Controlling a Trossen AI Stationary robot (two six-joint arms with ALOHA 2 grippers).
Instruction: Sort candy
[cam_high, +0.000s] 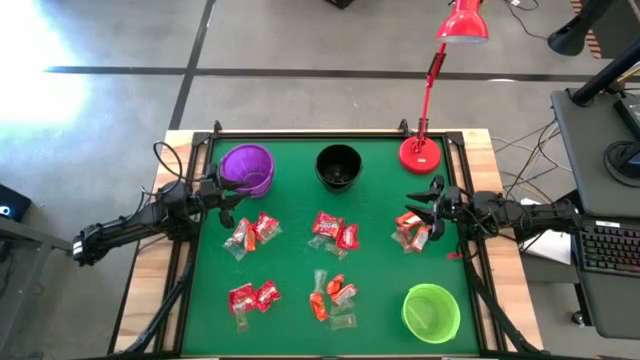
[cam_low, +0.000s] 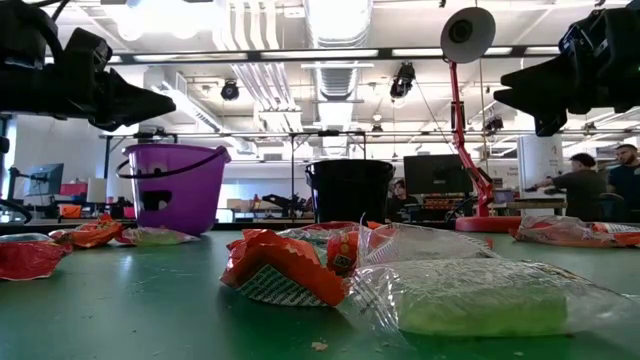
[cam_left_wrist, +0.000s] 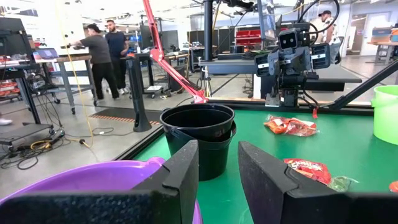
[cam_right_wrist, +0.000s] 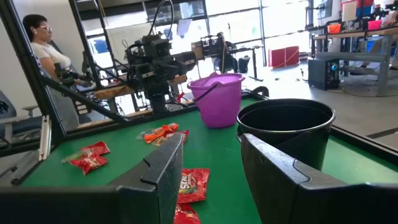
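Crinkly risk: I judge wrappers lying in touching clumps could come up two at once or slip.
Candy (cam_high: 336, 232): scattered in clusters on green mat (cam_high: 380, 200), in front of black cup (cam_high: 338, 166).
Left gripper (cam_high: 222, 196): spread, empty, beside purple cup (cam_high: 247, 167), nearest cluster just below.
Right gripper (cam_high: 428, 208): spread, empty, over a cluster right of black cup.

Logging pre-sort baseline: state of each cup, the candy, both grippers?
purple cup: upright, looks empty
black cup: upright, looks empty
green cup: upright, empty
candy: loose piles on the mat, unsorted
left gripper: fingers open, empty, beside purple cup
right gripper: fingers open, empty, over right-side candy
lamp: upright; lit or not, unclear
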